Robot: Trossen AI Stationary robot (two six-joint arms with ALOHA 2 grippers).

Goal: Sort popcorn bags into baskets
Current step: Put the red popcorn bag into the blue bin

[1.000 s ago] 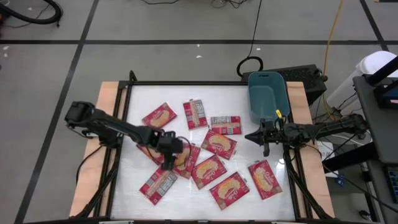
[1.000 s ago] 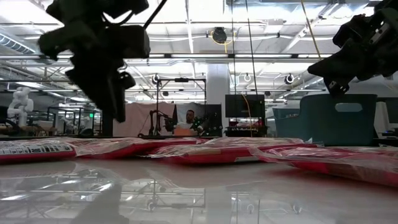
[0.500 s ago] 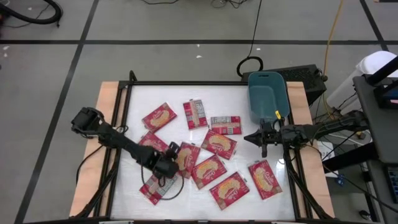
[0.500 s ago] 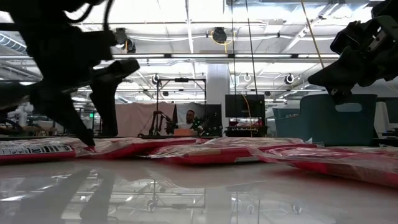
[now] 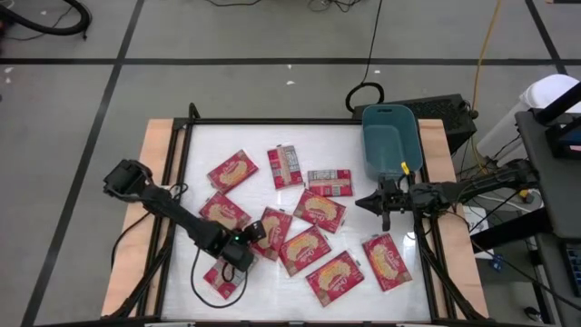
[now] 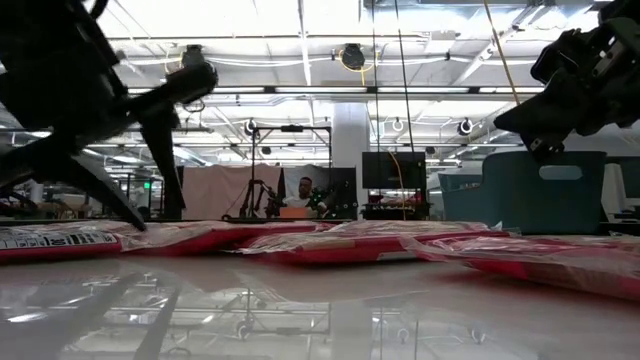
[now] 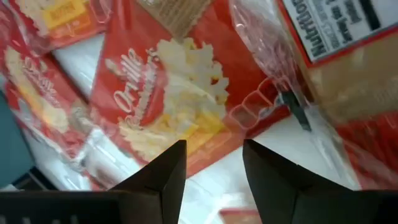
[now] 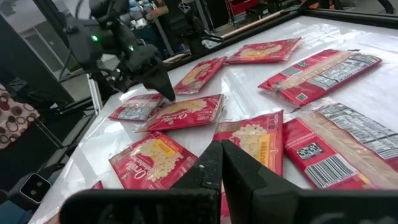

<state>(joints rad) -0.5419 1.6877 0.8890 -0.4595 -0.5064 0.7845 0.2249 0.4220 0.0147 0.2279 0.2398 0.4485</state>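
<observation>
"Orville" on popcorn bag point(image 7: 163, 99); "Nutrition" on label-side bag point(image 7: 336, 31).

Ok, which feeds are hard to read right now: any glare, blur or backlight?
Low view: bright ceiling lights backlight both arms into silhouettes, and the glossy table mirrors the room. Left wrist view: the popcorn bag is very close and soft, with glare on its wrapper. High view: evenly lit and clear. Right wrist view: sheen on the table, bags readable.

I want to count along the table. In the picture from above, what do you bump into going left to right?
Left pincer low over the packets → packet showing its label → right pincer, shut → teal bin at the far right corner.
</observation>
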